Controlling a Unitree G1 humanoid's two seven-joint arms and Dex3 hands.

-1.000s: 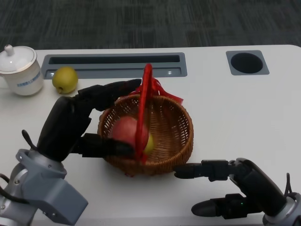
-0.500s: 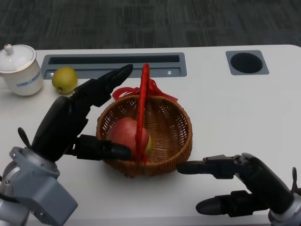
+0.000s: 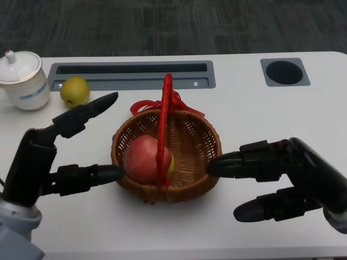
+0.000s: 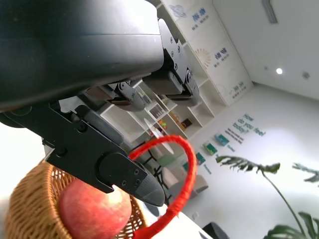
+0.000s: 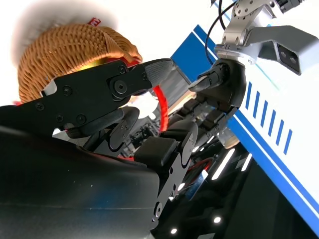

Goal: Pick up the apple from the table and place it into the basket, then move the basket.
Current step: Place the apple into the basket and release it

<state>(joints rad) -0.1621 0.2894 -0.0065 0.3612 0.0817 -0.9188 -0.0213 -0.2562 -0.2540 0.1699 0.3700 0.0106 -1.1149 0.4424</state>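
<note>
White table (image 3: 271,114) under basket (image 3: 206,162) with apple (image 3: 142,158); each robot hand apparently empty, fingers spread.

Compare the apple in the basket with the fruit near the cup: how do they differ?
The apple is red and larger; the fruit is yellow-green and smaller. The apple lies inside the basket, under its handle; the fruit sits on the bare table beside the cup. Both are round, and neither hand holds them.
</note>
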